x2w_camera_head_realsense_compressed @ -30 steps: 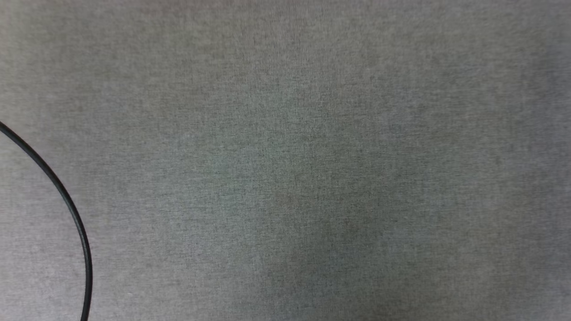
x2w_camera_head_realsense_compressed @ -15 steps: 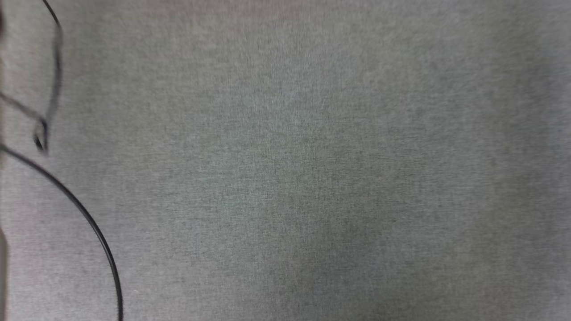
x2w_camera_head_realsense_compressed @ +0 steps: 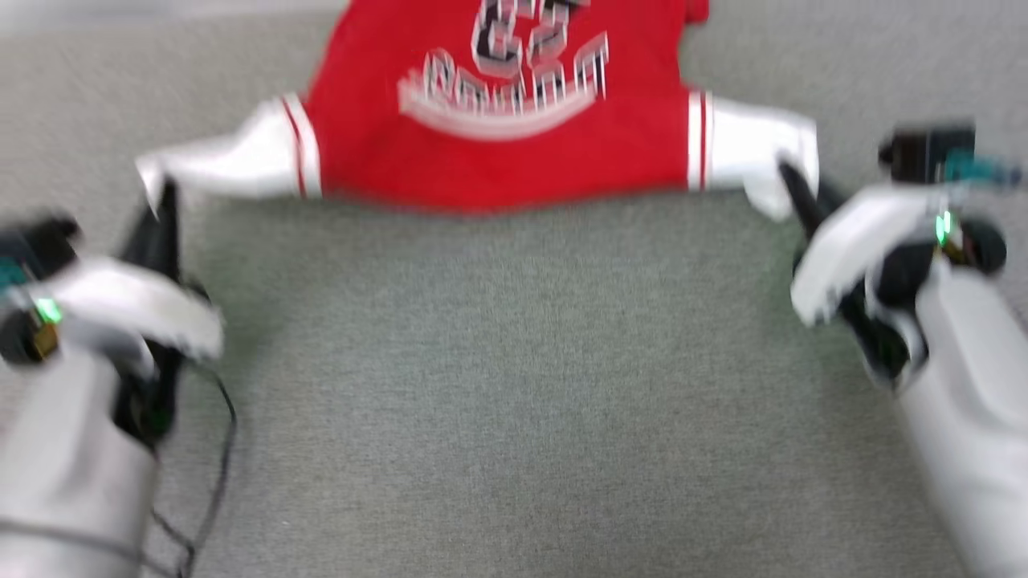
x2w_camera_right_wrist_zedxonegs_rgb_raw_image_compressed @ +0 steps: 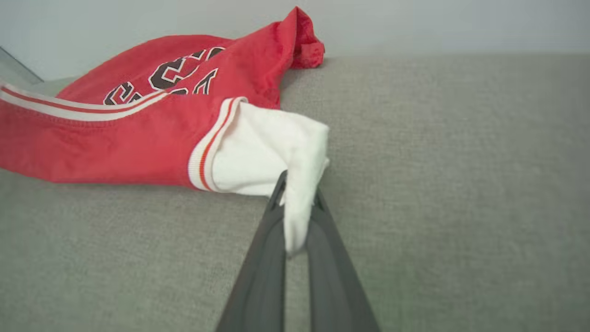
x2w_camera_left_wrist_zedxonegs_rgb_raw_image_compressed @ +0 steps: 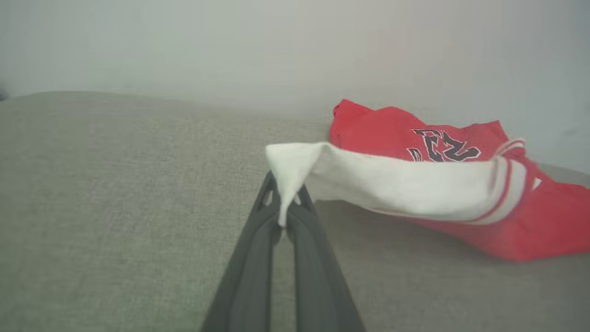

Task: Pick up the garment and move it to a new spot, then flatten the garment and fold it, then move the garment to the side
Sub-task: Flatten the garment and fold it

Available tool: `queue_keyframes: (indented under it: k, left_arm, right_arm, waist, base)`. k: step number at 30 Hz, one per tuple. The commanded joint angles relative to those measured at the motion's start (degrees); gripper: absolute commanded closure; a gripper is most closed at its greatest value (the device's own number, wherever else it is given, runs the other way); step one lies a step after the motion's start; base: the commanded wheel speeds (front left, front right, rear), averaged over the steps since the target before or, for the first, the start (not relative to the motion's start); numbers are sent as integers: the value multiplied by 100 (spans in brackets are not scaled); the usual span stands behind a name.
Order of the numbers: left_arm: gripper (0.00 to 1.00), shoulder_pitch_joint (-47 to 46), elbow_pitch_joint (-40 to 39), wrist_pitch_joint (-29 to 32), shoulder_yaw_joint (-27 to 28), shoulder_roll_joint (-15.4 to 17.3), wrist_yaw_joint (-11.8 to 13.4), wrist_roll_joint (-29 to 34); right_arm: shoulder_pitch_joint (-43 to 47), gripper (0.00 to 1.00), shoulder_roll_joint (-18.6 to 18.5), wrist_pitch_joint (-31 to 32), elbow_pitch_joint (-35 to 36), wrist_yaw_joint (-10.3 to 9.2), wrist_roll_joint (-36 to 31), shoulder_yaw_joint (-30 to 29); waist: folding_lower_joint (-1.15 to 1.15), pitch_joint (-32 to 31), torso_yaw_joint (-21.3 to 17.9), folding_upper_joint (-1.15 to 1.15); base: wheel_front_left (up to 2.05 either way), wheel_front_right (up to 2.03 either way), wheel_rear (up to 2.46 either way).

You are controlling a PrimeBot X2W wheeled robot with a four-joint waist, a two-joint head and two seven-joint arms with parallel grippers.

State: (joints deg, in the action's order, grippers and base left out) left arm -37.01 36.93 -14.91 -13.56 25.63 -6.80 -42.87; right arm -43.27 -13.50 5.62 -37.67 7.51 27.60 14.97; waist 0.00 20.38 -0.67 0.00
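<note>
One left gripper [x2w_camera_left_wrist_zedxonegs_rgb_raw_image_compressed: 282,200], fingers pinched shut on the tip of a white sleeve [x2w_camera_left_wrist_zedxonegs_rgb_raw_image_compressed: 392,182], held just above the grey fabric surface [x2w_camera_head_realsense_compressed: 514,385]. One right gripper [x2w_camera_right_wrist_zedxonegs_rgb_raw_image_compressed: 297,196], pinched shut likewise on the other white sleeve [x2w_camera_right_wrist_zedxonegs_rgb_raw_image_compressed: 262,152], just above that surface. One red jersey shirt [x2w_camera_head_realsense_compressed: 498,152], stretched between them, striped trim and dark lettering showing, body lying on the surface's far part beside the pale wall [x2w_camera_left_wrist_zedxonegs_rgb_raw_image_compressed: 295,46].

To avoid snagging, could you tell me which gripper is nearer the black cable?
Left. The left gripper, pinching a sleeve, sits beyond the cable; the right gripper holds the other sleeve, far across.
</note>
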Motion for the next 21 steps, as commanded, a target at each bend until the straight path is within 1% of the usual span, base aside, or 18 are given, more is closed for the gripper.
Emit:
queue_keyframes:
  k: [1,5,11,12,16,19,21]
  left_arm:
    - [100,381,-182,-38,75,-60,54,121]
    - [100,1314,-572,-36,175,-233,154,313]
    - [100,2578,-1135,-33,282,-409,374,356]
    - [100,2578,-1135,-33,282,-409,374,356]
    - [100,3423,-1601,-31,382,-408,611,336]
    - [100,4048,-1980,61,368,-358,851,378]
    - [100,4398,-2266,155,349,-321,1007,419]
  right_arm:
    - [379,100,-107,22,146,-4,37,29]
    - [1288,100,-219,89,568,-4,53,-1]
    - [2692,100,-223,335,1292,-3,60,-351]
    - [2692,100,-223,335,1292,-3,60,-351]
    - [3592,100,-114,502,1755,-4,-10,-661]
    - [4222,100,-64,619,2046,-4,-131,-893]
    - [4611,100,-67,688,2218,-4,-362,-1026]
  waist:
    - [0,-410,43,0]
    - [0,-816,69,0]
    - [0,-1339,84,0]
    - [0,-1339,84,0]
    - [0,-1611,75,0]
    - [0,-1793,76,0]
    - [0,-1890,107,0]
  base:
    - [0,0,0]
    - [0,0,0]
    - [0,0,0]
    - [0,0,0]
    - [0,0,0]
    - [0,0,0]
    - [0,0,0]
